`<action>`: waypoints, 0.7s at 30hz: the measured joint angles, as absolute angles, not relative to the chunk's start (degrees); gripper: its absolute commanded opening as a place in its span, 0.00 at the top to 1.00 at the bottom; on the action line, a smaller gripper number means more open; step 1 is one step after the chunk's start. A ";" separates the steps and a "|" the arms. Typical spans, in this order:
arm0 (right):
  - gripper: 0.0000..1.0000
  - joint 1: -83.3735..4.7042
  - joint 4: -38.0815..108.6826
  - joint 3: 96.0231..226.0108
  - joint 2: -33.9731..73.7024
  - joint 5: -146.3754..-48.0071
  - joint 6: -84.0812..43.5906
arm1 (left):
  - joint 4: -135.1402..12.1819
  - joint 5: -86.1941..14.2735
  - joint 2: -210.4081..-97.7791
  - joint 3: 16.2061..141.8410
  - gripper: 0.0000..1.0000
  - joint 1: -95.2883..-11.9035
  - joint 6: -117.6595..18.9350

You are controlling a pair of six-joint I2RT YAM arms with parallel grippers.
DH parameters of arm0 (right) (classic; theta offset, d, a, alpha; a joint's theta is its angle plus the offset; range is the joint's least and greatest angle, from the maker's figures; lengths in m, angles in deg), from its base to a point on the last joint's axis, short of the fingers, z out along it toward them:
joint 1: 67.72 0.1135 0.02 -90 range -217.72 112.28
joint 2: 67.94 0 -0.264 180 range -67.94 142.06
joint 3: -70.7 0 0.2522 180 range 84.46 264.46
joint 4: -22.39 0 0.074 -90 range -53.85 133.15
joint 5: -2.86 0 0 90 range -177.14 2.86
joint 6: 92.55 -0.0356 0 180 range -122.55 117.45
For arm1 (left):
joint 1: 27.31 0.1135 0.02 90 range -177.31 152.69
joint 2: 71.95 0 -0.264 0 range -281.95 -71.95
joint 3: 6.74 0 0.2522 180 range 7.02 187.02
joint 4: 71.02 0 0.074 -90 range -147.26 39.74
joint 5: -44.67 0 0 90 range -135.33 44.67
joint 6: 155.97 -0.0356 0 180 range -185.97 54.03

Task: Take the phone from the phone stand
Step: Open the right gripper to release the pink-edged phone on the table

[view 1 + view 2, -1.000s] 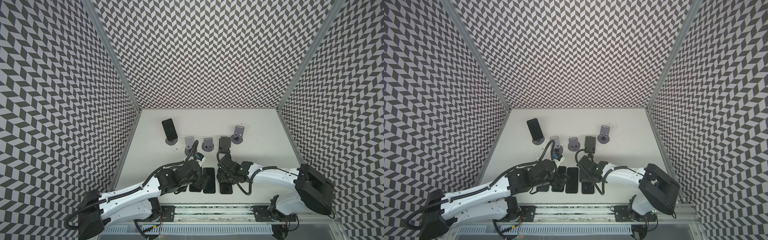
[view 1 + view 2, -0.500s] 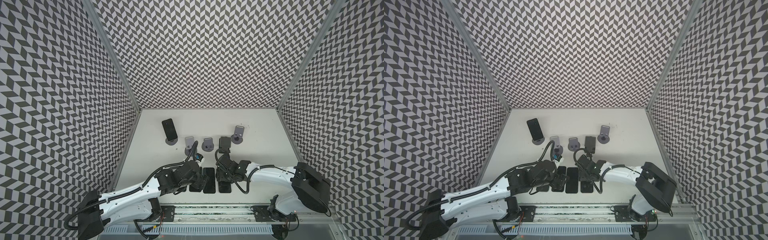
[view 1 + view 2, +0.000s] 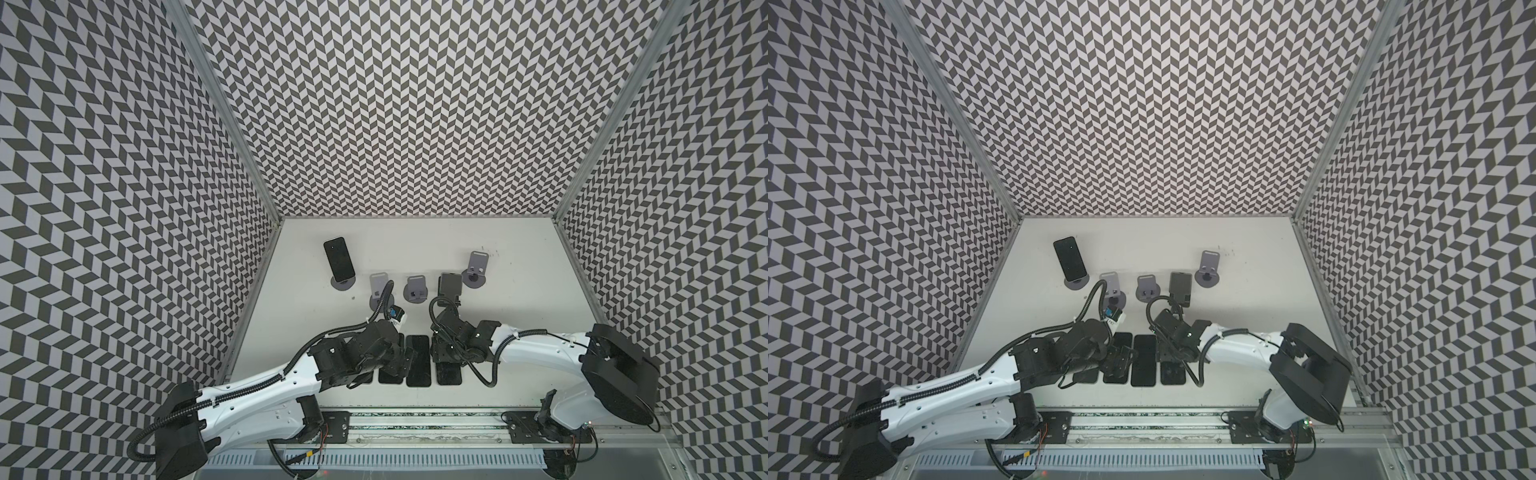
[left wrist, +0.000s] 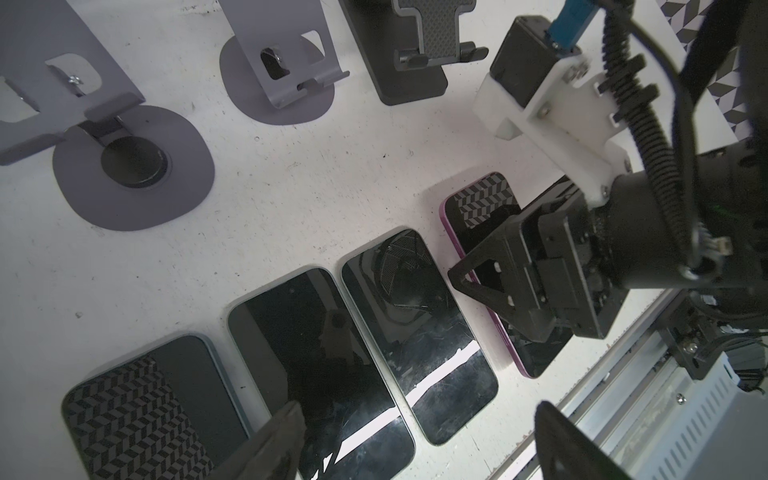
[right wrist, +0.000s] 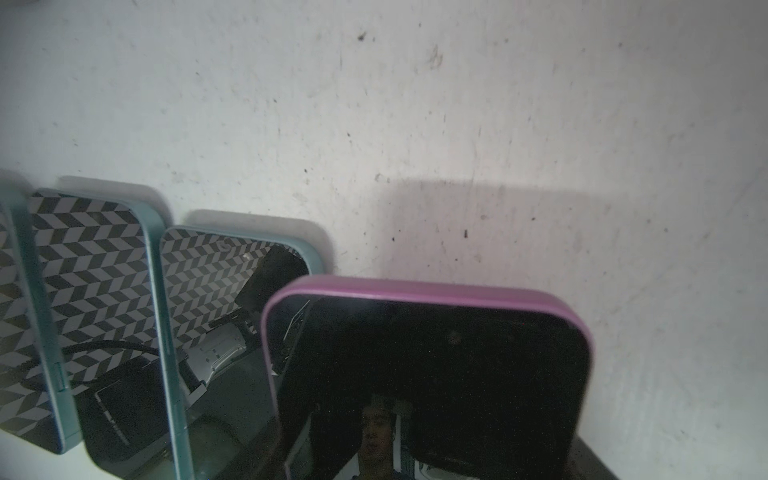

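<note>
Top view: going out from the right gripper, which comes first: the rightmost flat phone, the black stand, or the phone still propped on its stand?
1. rightmost flat phone, directly under the right gripper, front row.
2. black stand, behind it, mid-table.
3. propped phone, back left corner.

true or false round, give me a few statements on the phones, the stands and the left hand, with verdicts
1. A row of phones, four in all, lies flat near the front of the table. True.
2. Every stand is empty. False: one upright phone leans on the far-left stand.
3. The purple-cased phone lies at the right end of that row. True.
4. The left hand grips a phone. False: its fingers stand apart with nothing between them.
5. All the stands are grey. False: there is a black stand among them.
</note>
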State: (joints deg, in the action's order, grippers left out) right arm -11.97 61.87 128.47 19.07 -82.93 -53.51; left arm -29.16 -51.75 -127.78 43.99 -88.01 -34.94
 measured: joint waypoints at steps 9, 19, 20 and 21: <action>0.22 -11.97 61.28 128.45 19.11 -83.13 -53.61 | -29.75 -51.70 -128.57 43.67 0.13 -87.62 -34.83; 0.22 -11.97 60.71 127.97 18.78 -83.02 -54.38 | -30.21 -51.40 -129.71 43.67 0.13 -87.47 -35.23; 0.22 -11.97 60.64 127.93 18.76 -83.02 -54.47 | -30.21 -51.27 -129.71 43.67 0.13 -87.36 -35.27; 0.22 -11.97 60.58 127.90 18.74 -83.00 -54.53 | -30.21 -51.20 -129.71 43.67 0.13 -87.27 -35.29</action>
